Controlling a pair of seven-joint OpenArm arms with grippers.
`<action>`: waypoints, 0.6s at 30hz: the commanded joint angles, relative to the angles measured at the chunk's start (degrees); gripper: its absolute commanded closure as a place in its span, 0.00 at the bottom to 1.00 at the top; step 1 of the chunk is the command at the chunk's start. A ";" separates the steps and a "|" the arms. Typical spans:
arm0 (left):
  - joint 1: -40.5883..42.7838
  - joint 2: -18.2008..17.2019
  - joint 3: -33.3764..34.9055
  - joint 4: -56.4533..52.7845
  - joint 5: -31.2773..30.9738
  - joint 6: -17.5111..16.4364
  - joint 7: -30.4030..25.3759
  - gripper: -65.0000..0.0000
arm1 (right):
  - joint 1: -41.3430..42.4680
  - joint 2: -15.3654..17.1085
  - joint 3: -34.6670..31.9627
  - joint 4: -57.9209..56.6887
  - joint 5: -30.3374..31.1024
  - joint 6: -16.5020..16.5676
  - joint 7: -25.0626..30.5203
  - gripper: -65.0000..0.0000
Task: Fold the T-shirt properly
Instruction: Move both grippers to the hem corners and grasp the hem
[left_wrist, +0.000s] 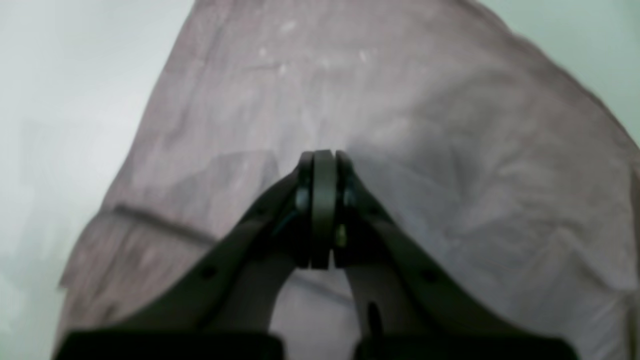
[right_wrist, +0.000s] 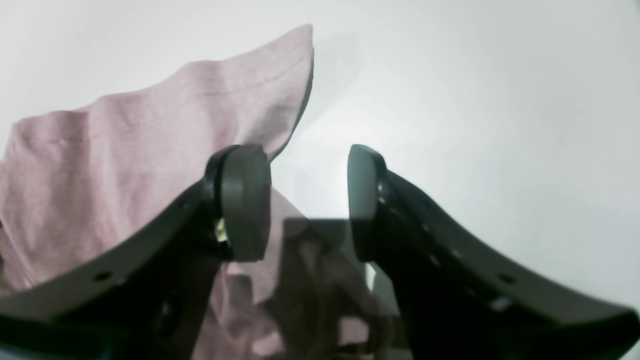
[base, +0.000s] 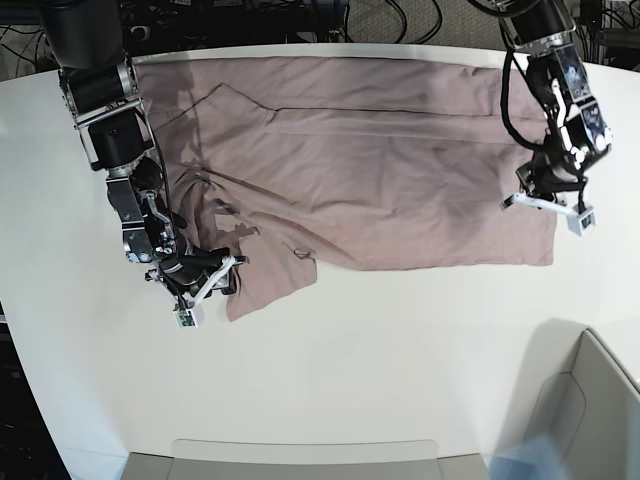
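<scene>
The dusty-pink T-shirt (base: 400, 170) lies spread and wrinkled across the far half of the white table (base: 400, 350). My left gripper (base: 545, 207) is at the shirt's right edge. In the left wrist view the left gripper (left_wrist: 322, 162) is shut, its tips well above the T-shirt (left_wrist: 425, 150); I cannot tell whether cloth is pinched between them. My right gripper (base: 213, 277) is at the shirt's lower left corner. In the right wrist view the right gripper (right_wrist: 306, 200) is open and empty, with a hemmed flap of the T-shirt (right_wrist: 165, 135) beside and under its left finger (right_wrist: 245, 200).
A grey bin (base: 590, 410) stands at the near right corner. A flat grey tray edge (base: 300, 462) runs along the near side. Cables and dark equipment (base: 300, 15) lie behind the table's far edge.
</scene>
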 joint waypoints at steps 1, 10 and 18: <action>-3.21 -2.23 0.62 -0.07 -0.38 -0.04 -2.16 0.88 | 0.53 0.43 -0.07 0.03 -0.05 0.23 -2.86 0.58; -18.95 -12.52 13.89 -24.43 -1.35 -0.04 -12.71 0.69 | 0.09 1.22 -0.16 -0.23 -0.05 0.23 -2.86 0.58; -25.01 -17.09 18.90 -38.84 -11.63 -0.12 -17.55 0.69 | 0.09 2.27 -0.16 -0.23 -0.05 0.23 -2.86 0.58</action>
